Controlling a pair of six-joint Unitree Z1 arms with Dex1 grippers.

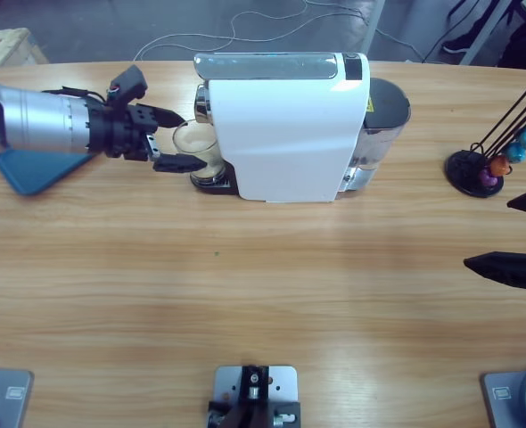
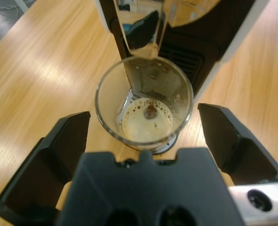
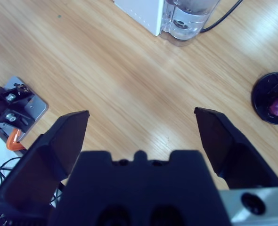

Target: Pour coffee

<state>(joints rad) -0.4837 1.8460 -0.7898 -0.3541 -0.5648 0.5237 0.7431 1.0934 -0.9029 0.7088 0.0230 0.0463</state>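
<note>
A clear glass (image 2: 111,101) stands under the spout of the white coffee machine (image 1: 285,125). The coffee (image 2: 146,124) lies shallow in its bottom, brown with a tan foam. My left gripper (image 2: 143,114) is open, with one black jaw on each side of the glass and a gap to each. In the high view the left gripper (image 1: 186,141) reaches in from the left edge to the glass (image 1: 201,150). My right gripper (image 1: 515,234) is open over bare table at the right edge and holds nothing.
A black capsule stand (image 1: 486,168) with coloured capsules stands at the far right, also in the right wrist view as the capsule stand (image 3: 271,99). A blue flat thing (image 1: 31,171) lies under the left arm. The machine's water tank (image 3: 186,16) is at its right end.
</note>
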